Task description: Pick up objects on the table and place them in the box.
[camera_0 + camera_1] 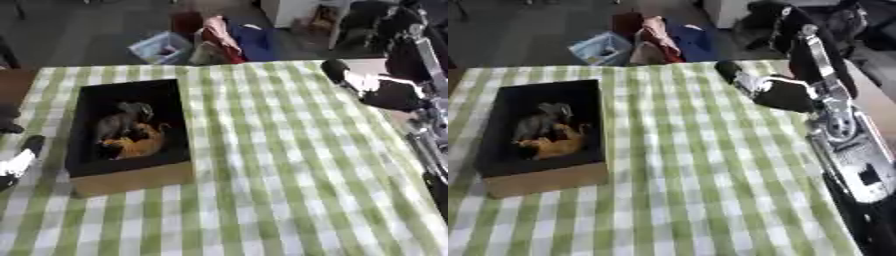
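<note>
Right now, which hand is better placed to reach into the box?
Left. The left hand shows at the table's left edge, right beside the box. The right hand hangs over the far right of the checked cloth, well away from it.

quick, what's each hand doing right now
Left hand: at the table's left edge, fingers can't be told.
Right hand: over the far right, fingers can't be told.

left hand (pixel 19 161) cut off at frame edge, blurred grey and orange shapes (pixel 129 132) in box (pixel 131 177)
</note>
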Tool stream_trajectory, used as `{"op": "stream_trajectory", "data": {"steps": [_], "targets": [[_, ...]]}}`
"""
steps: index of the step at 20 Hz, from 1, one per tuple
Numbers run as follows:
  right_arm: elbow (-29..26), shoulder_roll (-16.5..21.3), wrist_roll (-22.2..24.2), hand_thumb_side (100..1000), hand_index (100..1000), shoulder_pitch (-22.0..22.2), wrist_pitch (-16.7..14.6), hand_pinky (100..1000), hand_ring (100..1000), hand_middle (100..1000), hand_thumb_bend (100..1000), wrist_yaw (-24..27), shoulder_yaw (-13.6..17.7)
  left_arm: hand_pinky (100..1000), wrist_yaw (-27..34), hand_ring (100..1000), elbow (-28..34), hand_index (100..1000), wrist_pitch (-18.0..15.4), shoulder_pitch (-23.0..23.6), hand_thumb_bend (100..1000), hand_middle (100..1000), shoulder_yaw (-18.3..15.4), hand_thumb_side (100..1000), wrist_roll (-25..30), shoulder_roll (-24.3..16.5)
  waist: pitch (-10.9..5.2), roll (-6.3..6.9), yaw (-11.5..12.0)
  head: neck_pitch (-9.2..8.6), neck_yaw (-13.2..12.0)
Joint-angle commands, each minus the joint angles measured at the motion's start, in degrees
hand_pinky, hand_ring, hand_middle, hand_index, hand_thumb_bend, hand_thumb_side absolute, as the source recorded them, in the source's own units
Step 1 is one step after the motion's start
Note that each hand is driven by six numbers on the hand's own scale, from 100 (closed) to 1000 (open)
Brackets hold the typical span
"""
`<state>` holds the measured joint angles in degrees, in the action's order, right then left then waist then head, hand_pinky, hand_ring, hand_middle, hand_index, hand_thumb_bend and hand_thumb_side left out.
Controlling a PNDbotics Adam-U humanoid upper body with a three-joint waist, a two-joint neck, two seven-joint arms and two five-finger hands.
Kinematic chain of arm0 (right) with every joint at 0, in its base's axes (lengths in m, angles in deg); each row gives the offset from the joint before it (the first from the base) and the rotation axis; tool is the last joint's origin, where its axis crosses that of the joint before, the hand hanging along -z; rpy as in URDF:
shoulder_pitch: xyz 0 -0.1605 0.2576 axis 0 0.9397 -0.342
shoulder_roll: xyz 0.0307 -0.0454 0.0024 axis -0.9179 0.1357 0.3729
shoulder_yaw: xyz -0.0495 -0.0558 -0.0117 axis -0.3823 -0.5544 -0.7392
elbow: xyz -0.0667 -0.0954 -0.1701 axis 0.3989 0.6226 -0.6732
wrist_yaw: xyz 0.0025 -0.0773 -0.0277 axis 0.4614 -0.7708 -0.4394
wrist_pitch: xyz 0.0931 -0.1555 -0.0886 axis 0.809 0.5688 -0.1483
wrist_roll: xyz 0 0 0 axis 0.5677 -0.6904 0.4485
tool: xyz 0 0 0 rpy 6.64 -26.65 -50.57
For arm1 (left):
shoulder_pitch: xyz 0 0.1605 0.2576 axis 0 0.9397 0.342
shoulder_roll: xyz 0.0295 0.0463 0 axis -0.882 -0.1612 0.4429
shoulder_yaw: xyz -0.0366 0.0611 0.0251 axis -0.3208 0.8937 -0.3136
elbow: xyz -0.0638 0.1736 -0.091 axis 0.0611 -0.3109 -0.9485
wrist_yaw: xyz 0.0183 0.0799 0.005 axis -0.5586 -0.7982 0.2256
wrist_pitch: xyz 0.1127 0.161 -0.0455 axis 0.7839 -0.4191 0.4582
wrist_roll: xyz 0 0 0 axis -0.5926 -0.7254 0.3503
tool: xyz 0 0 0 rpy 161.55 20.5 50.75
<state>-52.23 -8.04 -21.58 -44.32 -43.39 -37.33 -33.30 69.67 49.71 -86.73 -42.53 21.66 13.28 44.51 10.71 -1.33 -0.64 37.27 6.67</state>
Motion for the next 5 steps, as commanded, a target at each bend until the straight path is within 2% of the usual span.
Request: {"op": "stream_trajectory", "data": {"steps": [1,5], "targets": [[-1.51,0.20,-1.42,284,813,0.70,-0.03,602,760,666,555,1.72,1.34,690,0.69,574,1.20,710,-0.07,-0.19,412,611,-0.84,100,-1.06,-0.27,-0.46,0.09,-0.04,0.31,-0.43],[-1.80,-0.94,-2.07,283,812,2.28,-0.24,604,758,662,553,2.30,1.50,690,0.81,573,1.37,709,-0.10,0.18,412,611,-0.95,100,-1.62,0.19,0.41,0.08,0.33,0.55,-0.58]]}}
